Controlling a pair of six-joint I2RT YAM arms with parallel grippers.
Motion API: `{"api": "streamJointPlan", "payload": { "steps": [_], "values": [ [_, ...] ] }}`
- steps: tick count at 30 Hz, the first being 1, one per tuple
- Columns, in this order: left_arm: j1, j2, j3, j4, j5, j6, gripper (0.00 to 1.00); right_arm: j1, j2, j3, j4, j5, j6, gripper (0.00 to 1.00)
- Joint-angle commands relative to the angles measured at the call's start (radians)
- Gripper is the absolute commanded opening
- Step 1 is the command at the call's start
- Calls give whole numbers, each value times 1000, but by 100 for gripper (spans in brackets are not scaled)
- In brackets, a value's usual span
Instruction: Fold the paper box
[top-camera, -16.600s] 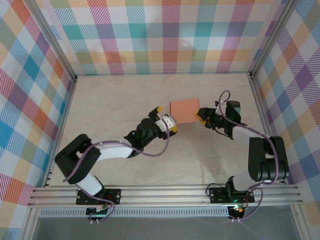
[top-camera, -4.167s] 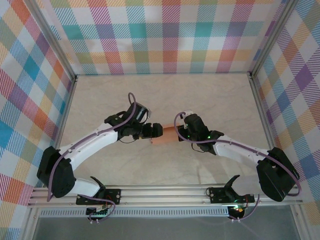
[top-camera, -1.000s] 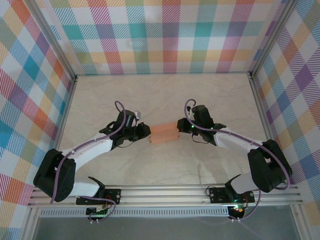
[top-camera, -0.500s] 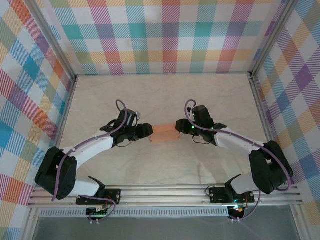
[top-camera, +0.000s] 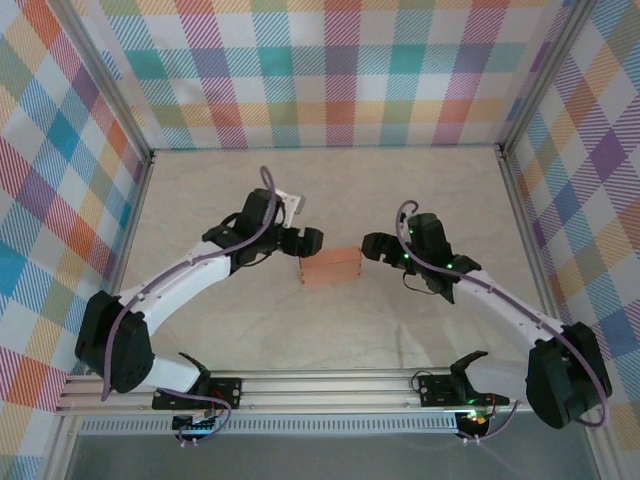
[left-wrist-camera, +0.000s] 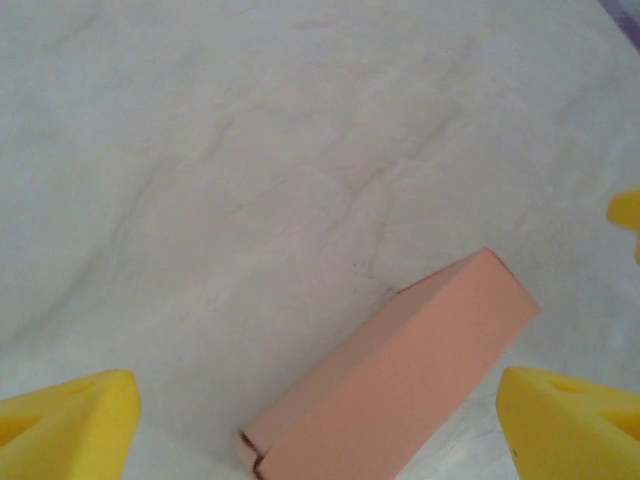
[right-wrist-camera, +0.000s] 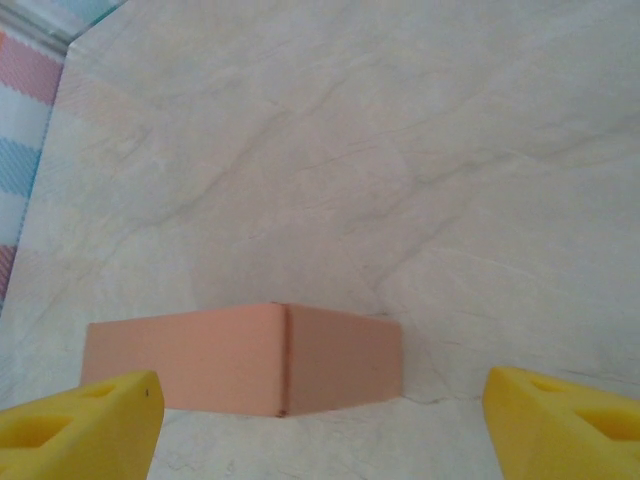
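Observation:
The paper box (top-camera: 331, 267) is a small closed salmon-orange rectangular box lying free on the pale table, near the middle. My left gripper (top-camera: 308, 240) hangs open just up and left of it, touching nothing. My right gripper (top-camera: 373, 246) is open a short way off its right end. From the left wrist, the box (left-wrist-camera: 400, 390) lies slantwise below the open left gripper (left-wrist-camera: 320, 425), between the yellow fingertips (left-wrist-camera: 65, 420). In the right wrist view, one corner of the box (right-wrist-camera: 240, 358) faces the camera ahead of the open right gripper (right-wrist-camera: 322, 420), clear of both fingertips (right-wrist-camera: 565, 415).
Plaid cloth walls (top-camera: 330, 70) close the table at the back and both sides, with metal posts (top-camera: 518, 200) along the side edges. An aluminium rail (top-camera: 330, 390) carrying the arm bases runs along the near edge. Bare marbled tabletop (top-camera: 330, 190) surrounds the box.
The right gripper has opened and let go of the box's end. The left one moved up, the right one back to the right. The box stays on the table.

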Motion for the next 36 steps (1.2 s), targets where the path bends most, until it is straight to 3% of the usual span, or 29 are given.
{"api": "streamJointPlan", "payload": {
  "steps": [1, 4, 10, 18, 24, 26, 29, 36],
  "values": [
    [-43, 110, 99, -65, 79, 379, 93, -45, -60, -42, -54, 2, 6, 83],
    [-73, 228, 192, -144, 133, 562, 92, -85, -107, -85, -74, 2, 12, 83],
    [-104, 431, 427, -366, 178, 745, 90, -113, -165, -157, -78, -10, 25, 83],
    [-124, 597, 637, -618, 227, 822, 77, -125, -156, -182, -55, -10, 25, 82],
    [-141, 602, 644, -613, 219, 821, 79, -130, -130, -185, -35, -22, 20, 82],
    [-146, 607, 644, -612, 209, 821, 71, -130, -125, -187, -26, -23, 23, 82],
    [-153, 615, 648, -612, 165, 822, 45, -130, -122, -190, -22, -22, 25, 81],
    [-184, 556, 550, -474, -20, 821, 43, -132, -114, -190, -20, -21, 23, 81]
  ]
}}
